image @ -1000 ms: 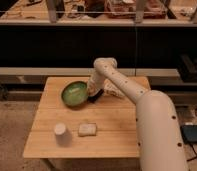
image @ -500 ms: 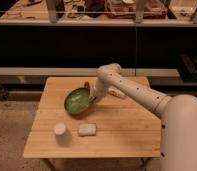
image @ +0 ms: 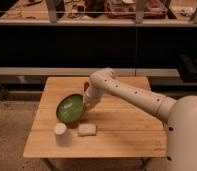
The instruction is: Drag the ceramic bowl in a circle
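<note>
The green ceramic bowl (image: 69, 108) sits on the wooden table (image: 122, 132), left of centre, tilted up at its right side. My gripper (image: 87, 106) is at the bowl's right rim, reaching down from the white arm (image: 134, 95), and appears to hold that rim. The small white upturned cup (image: 60, 129) stands just in front of the bowl. The pale rectangular block (image: 87, 130) lies in front of the gripper, close to the bowl's near edge.
Dark shelving with a metal rail runs behind the table. The table's left edge is near the bowl. My white body fills the lower right corner.
The bowl has moved toward the front of the table, closer to the cup and block, with the gripper following it. The arm has swung forward.
</note>
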You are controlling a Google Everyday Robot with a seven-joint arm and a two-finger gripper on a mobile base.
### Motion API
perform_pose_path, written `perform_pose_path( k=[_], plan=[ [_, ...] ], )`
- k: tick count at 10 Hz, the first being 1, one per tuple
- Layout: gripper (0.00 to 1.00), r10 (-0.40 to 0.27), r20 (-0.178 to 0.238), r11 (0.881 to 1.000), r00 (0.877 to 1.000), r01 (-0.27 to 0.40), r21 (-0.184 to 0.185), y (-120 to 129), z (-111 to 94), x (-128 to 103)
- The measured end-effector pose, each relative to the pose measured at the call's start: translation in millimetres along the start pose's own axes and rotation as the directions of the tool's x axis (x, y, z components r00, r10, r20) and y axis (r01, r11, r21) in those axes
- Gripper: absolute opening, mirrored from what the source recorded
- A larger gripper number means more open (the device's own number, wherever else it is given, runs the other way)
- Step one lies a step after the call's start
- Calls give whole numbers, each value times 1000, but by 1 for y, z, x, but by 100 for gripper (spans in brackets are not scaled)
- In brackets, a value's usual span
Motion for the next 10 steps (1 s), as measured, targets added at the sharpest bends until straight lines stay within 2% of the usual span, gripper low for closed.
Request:
perform_pose_path(
  k=[3,5,7,10],
  plan=[
    [20,-62,47,998,997,61,14,-27,23,-13],
    [20,-98,71,995,993,96,25,-44,37,-14],
    [20,-139,93,990,986,136,41,-64,53,-7],
    [20,-180,102,983,978,173,67,-89,67,12]
  ],
)
